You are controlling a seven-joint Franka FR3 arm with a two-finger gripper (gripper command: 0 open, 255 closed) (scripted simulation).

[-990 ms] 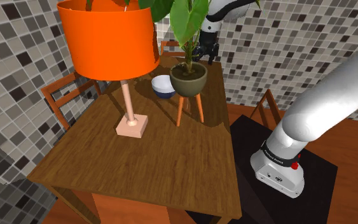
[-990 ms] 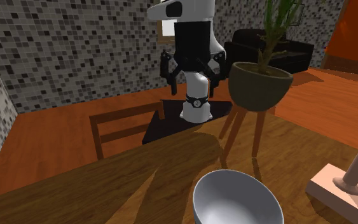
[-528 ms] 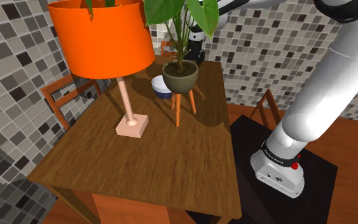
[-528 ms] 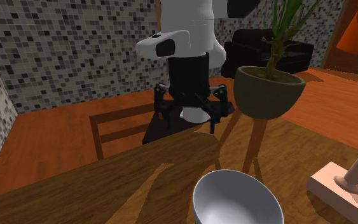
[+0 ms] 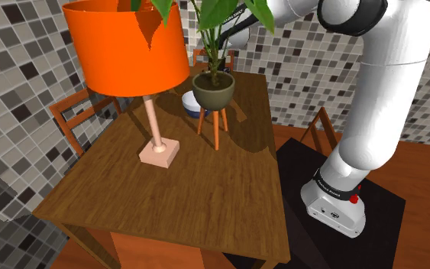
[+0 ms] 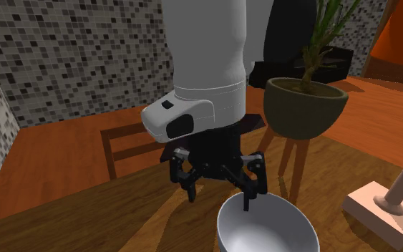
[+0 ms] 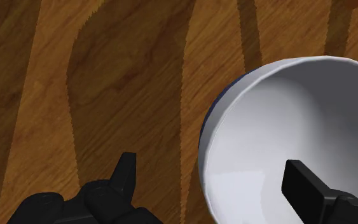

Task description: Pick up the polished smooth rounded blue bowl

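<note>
The bowl (image 6: 265,228) is white inside with a blue outer wall, and it stands upright on the wooden table (image 6: 92,222). In the shoulder view the bowl (image 5: 187,102) peeks out behind the plant pot. My black gripper (image 6: 220,193) hangs open just above the bowl's near rim. One finger (image 6: 249,195) is over the inside and the other is outside over the wood. In the wrist view the gripper (image 7: 214,181) straddles the rim of the bowl (image 7: 285,127) without touching it.
A potted plant (image 5: 213,88) on a three-legged wooden stand is right beside the bowl, and its leaves hide my hand in the shoulder view. An orange-shaded lamp (image 5: 129,46) stands on the table (image 5: 190,191). Wooden chairs (image 5: 75,115) surround the table.
My arm has swung forward and down, from behind the table's edge to just above the bowl's rim. The potted plant has shifted a little toward the shoulder view's left.
</note>
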